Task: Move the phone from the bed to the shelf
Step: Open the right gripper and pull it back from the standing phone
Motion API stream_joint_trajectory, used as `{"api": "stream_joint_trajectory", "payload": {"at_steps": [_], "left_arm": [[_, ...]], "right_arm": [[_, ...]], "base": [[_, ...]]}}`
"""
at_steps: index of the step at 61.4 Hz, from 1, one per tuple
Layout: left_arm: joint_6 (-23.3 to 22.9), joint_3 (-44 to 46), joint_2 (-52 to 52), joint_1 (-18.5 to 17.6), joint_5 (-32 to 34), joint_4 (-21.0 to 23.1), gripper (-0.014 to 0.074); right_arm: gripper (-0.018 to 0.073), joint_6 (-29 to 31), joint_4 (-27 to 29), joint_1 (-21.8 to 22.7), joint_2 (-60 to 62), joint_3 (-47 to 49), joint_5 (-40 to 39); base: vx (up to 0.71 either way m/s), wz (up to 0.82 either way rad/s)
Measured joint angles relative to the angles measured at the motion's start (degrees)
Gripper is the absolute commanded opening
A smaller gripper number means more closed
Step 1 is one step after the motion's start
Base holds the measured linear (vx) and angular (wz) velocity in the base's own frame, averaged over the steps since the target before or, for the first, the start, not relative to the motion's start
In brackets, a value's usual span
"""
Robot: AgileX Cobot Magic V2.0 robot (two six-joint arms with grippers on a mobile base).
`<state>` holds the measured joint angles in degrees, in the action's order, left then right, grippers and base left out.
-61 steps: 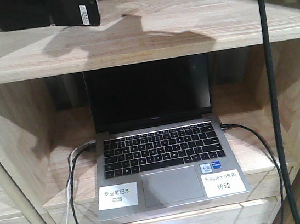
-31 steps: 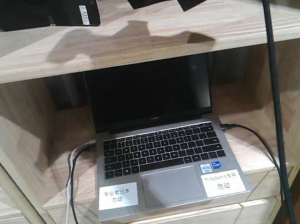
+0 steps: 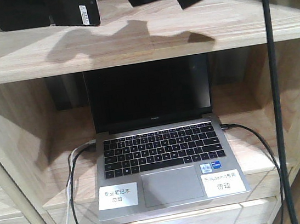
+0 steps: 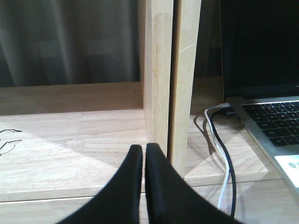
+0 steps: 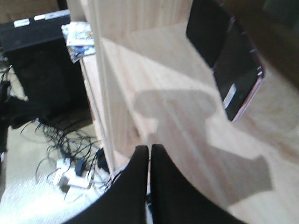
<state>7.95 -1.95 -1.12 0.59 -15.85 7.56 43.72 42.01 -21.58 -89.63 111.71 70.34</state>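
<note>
- You have one shelf (image 3: 145, 35) in front of you, pale grained wood; you can count an upper board and a lower compartment beneath it, and every edge of the unit runs out of the front view.
- You see one laptop (image 3: 162, 160) in the lower compartment, directly under the upper board, lid open, screen dark, with two white labels on the palm rest either side of the touchpad.
- You see four cables: a black cable (image 3: 273, 90) hanging down the right of the shelf front, another at the laptop's right edge, and a white lead (image 4: 212, 128) and a dark lead (image 4: 223, 154) side by side at the laptop's left edge.
- You have one phone (image 3: 45, 10), standing on the upper board at its left end, above and left of the laptop. Its top is cut off in the front view. It is a flat glossy black slab with a small white barcode sticker near one corner.
- Your right gripper (image 5: 149, 154) is above the upper board, well apart from the phone, its two fingers pressed together on nothing.
- Your left gripper (image 4: 144, 154) is clenched too, empty, at an upright shelf post left of the laptop.
</note>
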Motion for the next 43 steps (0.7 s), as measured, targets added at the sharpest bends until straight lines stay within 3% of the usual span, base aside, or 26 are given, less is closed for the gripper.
{"api": "stream_joint_trajectory", "payload": {"at_steps": [26,32,43], "left_arm": [[0.0,0.0,0.0,0.0,0.0,0.0,0.0001],[0.0,0.0,0.0,0.0,0.0,0.0,0.0001],[0.0,0.0,0.0,0.0,0.0,0.0,0.0001]], "right_arm": [[-0.0004,-1.1,-2.1,0.0,4.1,-0.6,-11.6],[-0.0004,-2.1,-3.5,0.0,7.8,-6.2,-16.7],[-0.0004,-2.8,-4.6,0.0,16.9,-26.9,-33.8]], "base": [[0.00,0.00],[0.00,0.00],[0.00,0.00]]}}
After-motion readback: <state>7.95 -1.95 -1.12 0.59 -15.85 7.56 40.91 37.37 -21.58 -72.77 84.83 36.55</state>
